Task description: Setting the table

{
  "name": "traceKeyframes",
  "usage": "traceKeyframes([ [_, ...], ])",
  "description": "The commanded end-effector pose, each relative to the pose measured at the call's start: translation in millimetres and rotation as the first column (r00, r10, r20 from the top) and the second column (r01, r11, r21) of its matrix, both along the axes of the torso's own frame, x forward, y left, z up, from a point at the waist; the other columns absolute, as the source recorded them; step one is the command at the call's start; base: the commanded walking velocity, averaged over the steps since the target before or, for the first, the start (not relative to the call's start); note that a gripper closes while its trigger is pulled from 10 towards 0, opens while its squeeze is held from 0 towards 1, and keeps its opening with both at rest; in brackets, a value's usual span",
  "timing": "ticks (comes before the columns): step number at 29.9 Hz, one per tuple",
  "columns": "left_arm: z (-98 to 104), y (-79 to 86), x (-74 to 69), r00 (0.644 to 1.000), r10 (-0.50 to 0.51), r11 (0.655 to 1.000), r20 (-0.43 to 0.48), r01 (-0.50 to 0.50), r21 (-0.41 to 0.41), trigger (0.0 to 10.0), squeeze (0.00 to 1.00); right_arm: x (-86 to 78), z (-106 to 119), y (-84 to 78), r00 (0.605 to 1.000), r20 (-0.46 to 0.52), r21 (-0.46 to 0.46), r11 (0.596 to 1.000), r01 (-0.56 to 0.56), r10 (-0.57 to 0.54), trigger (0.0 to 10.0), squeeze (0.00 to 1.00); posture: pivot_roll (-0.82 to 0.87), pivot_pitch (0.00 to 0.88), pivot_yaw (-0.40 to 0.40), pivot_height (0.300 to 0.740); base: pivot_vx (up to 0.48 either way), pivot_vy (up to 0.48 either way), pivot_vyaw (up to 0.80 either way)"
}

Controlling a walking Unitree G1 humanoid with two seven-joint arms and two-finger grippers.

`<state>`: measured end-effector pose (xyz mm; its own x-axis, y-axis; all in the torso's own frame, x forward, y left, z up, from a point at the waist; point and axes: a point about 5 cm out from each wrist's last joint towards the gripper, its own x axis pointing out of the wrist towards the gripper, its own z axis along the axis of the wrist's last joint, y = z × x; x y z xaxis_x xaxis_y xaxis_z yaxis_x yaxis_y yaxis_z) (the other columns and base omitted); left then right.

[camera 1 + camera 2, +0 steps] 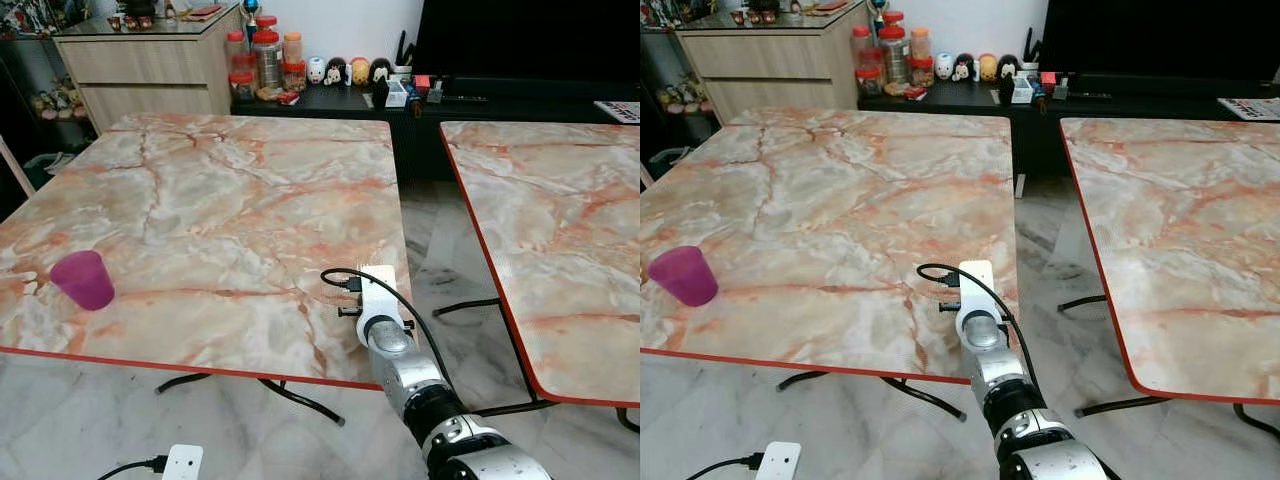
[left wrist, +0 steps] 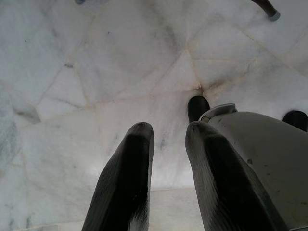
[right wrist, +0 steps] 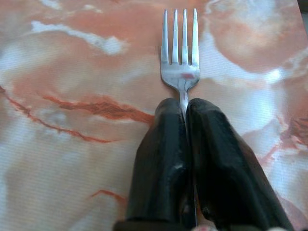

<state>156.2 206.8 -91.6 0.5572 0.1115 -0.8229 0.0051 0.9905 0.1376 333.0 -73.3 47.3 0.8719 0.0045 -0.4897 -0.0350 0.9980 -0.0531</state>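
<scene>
A silver fork [image 3: 179,53] points tines-forward just above the pink marble table [image 1: 230,190], and my right gripper [image 3: 185,103] is shut on its handle. The right arm's wrist [image 1: 378,300] hovers over the table's front right part, near the red edge. A purple cup [image 1: 83,279] stands upright at the front left of the same table, far from the fork. My left gripper [image 2: 168,132] hangs idle over the white marble floor, fingers a little apart with nothing between them.
A second marble table [image 1: 560,220] stands to the right, with a strip of floor [image 1: 425,240] between the two. Behind are a wooden cabinet [image 1: 150,65], jars [image 1: 265,60] and figurines on a low black unit. Table legs [image 1: 300,400] cross the floor below.
</scene>
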Motion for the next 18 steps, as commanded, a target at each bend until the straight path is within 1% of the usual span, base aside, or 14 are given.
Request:
traceKeyframes([
  [1,0.7,1.8,1.8,1.000,-0.006,1.000,-0.010,0.006,-0.001,10.0,0.00,-4.7,-6.5,7.4,0.999,-0.053,0.010,1.000,-0.010,0.010,0.0,0.00,0.02,0.000,-0.005,0.727,0.000,0.000,0.00],
  [9,1.5,-0.3,5.2,1.000,-0.011,1.000,-0.007,0.011,-0.002,10.0,0.00,-0.1,-1.2,6.7,1.000,-0.027,0.030,1.000,-0.005,0.006,0.0,0.00,0.02,0.000,-0.011,0.727,0.000,0.000,0.00],
  [13,2.6,-1.1,8.1,1.000,-0.015,1.000,0.000,0.015,0.002,10.0,0.00,3.9,5.7,7.8,0.999,0.024,0.020,1.000,-0.023,0.022,0.0,0.00,0.02,0.000,-0.015,0.727,0.000,0.000,0.00],
  [15,3.0,-0.9,9.1,1.000,-0.014,1.000,0.003,0.014,0.010,10.0,0.00,6.1,11.1,12.5,0.998,0.053,0.052,0.998,-0.036,0.034,0.0,0.00,0.02,0.000,-0.016,0.727,0.000,0.000,0.00],
  [16,3.0,-1.0,9.1,1.000,-0.016,1.000,0.002,0.016,0.011,10.0,0.00,6.9,13.6,14.3,0.997,0.071,0.062,0.997,-0.043,0.039,4.1,0.00,0.02,0.000,-0.016,0.727,0.000,0.000,0.00],
  [17,2.9,-1.1,9.0,1.000,-0.017,1.000,0.001,0.017,0.012,10.0,0.00,7.5,15.3,15.5,0.996,0.083,0.070,0.996,-0.047,0.041,4.1,0.00,0.02,0.000,-0.016,0.727,0.000,0.000,0.00],
  [18,2.8,-1.2,8.9,1.000,-0.018,1.000,0.000,0.018,0.013,10.0,0.00,8.3,17.5,16.0,0.994,0.101,0.069,0.996,-0.048,0.041,8.7,0.00,0.02,0.000,-0.016,0.727,0.000,0.000,0.00],
])
